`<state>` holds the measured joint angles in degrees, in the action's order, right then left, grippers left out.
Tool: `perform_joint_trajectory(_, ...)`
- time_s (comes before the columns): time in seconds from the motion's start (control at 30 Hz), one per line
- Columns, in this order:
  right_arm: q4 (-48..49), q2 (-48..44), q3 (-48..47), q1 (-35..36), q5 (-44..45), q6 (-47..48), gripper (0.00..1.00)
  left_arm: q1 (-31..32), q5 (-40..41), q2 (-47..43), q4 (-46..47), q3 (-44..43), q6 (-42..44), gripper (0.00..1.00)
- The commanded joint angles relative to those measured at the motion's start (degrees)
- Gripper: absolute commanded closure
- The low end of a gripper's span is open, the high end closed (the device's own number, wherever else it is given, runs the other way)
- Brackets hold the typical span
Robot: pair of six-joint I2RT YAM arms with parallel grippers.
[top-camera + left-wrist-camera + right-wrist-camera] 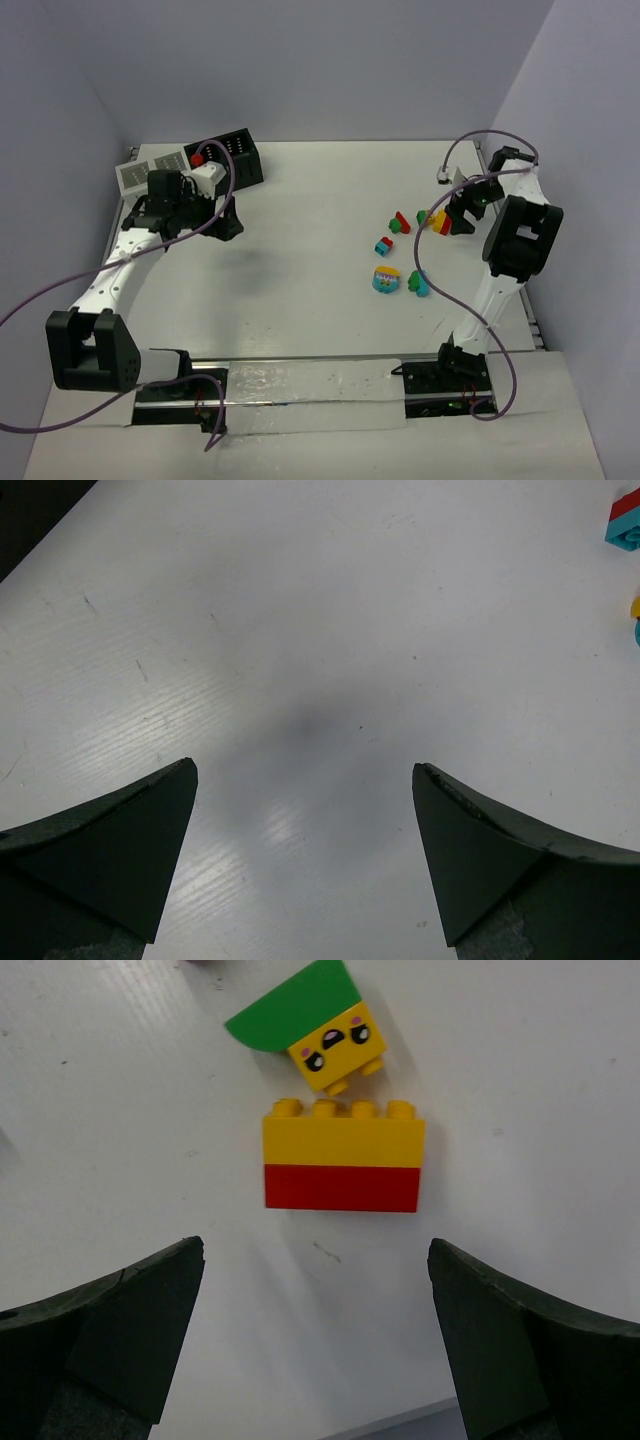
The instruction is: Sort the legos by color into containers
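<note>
Surface: white table (320, 190), finely ribbed, with some small scuffs; a soft grey shadow lies on it in front of the left gripper (305, 770).
Room: pale lilac-grey walls close the table at the back and on both sides.
Containers: black container (238, 155) and white container (150, 174) stand side by side in the far-left corner; a red piece (198, 157) sits where they meet.
Left gripper: fingers spread wide, nothing between them, over bare table just in front of the containers.
Right gripper (316, 1244): fingers spread wide, empty, above the table just near the yellow-and-red brick (343, 1157).
Legos: a green-capped yellow face piece (320, 1025) touches that brick's studs; the red-and-green piece (400, 222), the red-and-teal piece (383, 244), the round cyan-and-yellow piece (386, 280) and the green piece (418, 285) lie loose on the right half.
In the way: purple cable (480, 131) loops over the right arm, which hides some table beside the legos.
</note>
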<state>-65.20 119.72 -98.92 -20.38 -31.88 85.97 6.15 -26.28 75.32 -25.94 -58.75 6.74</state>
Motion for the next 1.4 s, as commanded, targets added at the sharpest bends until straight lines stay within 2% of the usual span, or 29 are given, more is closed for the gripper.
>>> perform_joint_trajectory(0.0, -0.3, 2.52, -4.51, 0.52, -2.1, -0.52, 0.0, 0.36, -0.97, 0.96, 0.02, -2.86, 0.99, 0.01)
perform_joint_trajectory(0.93, 4.03, 7.66, -3.19, 2.96, 1.14, -1.76, 0.01, 0.36, 0.28, 3.53, 0.14, -3.19, 1.98, 0.01)
perform_joint_trajectory(1.1, 4.2, 8.13, -3.47, 3.04, 1.97, -1.25, 0.1, 0.36, 0.5, 3.72, 0.37, -3.21, 1.99, 0.01)
perform_joint_trajectory(1.27, 4.58, 7.6, -2.45, 3.17, 2.22, -0.62, 0.13, 0.36, 0.54, 3.43, 0.63, -2.76, 1.96, 0.01)
perform_joint_trajectory(1.37, 4.9, 7.45, -1.81, 3.41, 2.78, -0.45, 0.2, 0.36, 0.53, 3.43, 0.63, -2.68, 1.96, 0.01)
